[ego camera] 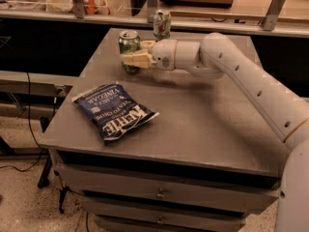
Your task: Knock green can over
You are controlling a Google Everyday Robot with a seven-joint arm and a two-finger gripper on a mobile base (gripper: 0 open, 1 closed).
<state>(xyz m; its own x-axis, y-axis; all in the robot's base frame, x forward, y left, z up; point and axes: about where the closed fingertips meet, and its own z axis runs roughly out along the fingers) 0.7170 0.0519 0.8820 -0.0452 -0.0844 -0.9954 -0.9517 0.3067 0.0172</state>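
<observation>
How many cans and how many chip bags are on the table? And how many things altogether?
Cans: 2, the green can and the white-and-silver can
Chip bags: 1, the blue chip bag
Total: 3
The claw is right up against the green can.

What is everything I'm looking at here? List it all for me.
green can: one, green, upright, back left of the table
silver can: one, white and silver, upright, at the table's back edge
chip bag: one, dark blue, lying flat, front left of the table
table: one, grey, centre of view
drawers: at least two, grey, under the tabletop
arm: one, white, reaching in from the right
tool: one, beige, right at the green can
</observation>
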